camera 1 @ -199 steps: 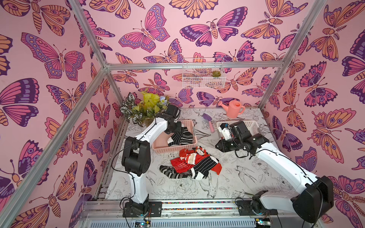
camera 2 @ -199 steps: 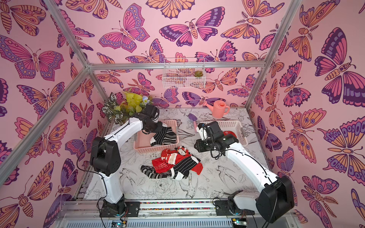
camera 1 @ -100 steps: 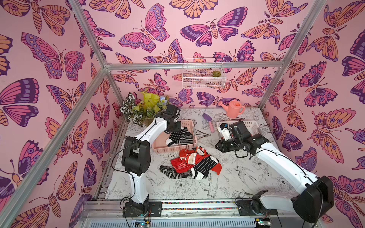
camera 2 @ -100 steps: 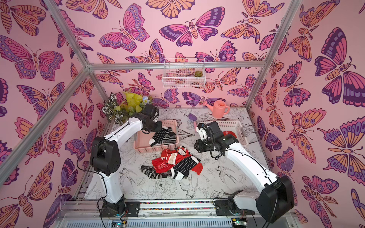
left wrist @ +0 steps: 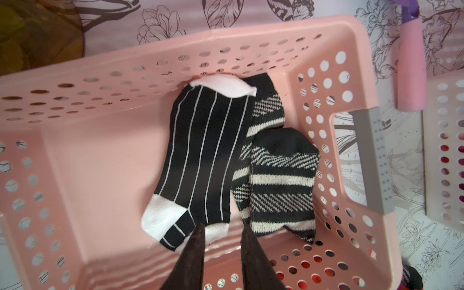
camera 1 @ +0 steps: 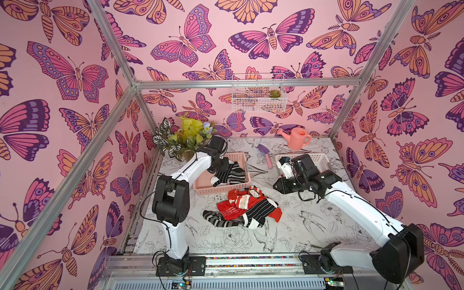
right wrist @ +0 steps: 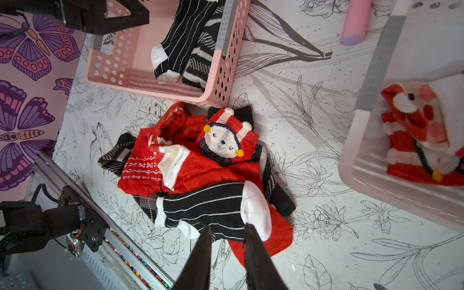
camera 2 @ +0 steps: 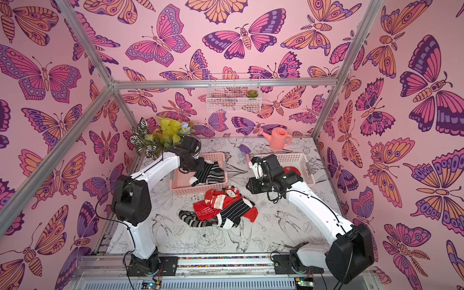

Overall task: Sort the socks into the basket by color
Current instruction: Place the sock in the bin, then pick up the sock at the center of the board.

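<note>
Over at the pink basket (left wrist: 100, 150), the left claw (left wrist: 222, 227) hangs above the inside, jaws apart and released, nothing between them. Right below its tips lies a black sock with thin white stripes (left wrist: 203, 155), flat on the basket floor, white toe against the far wall. Touching it on one side is a black sock with broad pale bands (left wrist: 281, 180), bunched up near the grey-handled end.

The right claw (right wrist: 228, 226) hovers over the pile of socks (camera 1: 247, 208) on the surface (camera 1: 301, 226), just in front of the pink basket. Its jaws are parted too, released and empty. Under its tips sits another black pinstriped sock (right wrist: 208, 208), draped across the near side of the heap. Beneath that one is red fabric, and a red sock with a white bear face (right wrist: 223, 143) lies on top toward the pink basket. Dark patterned socks poke out from under the edges.

Off to the side, the white basket (camera 2: 301, 160) stands apart from the pile, with red-and-white socks (right wrist: 411, 140) heaped in it.
</note>
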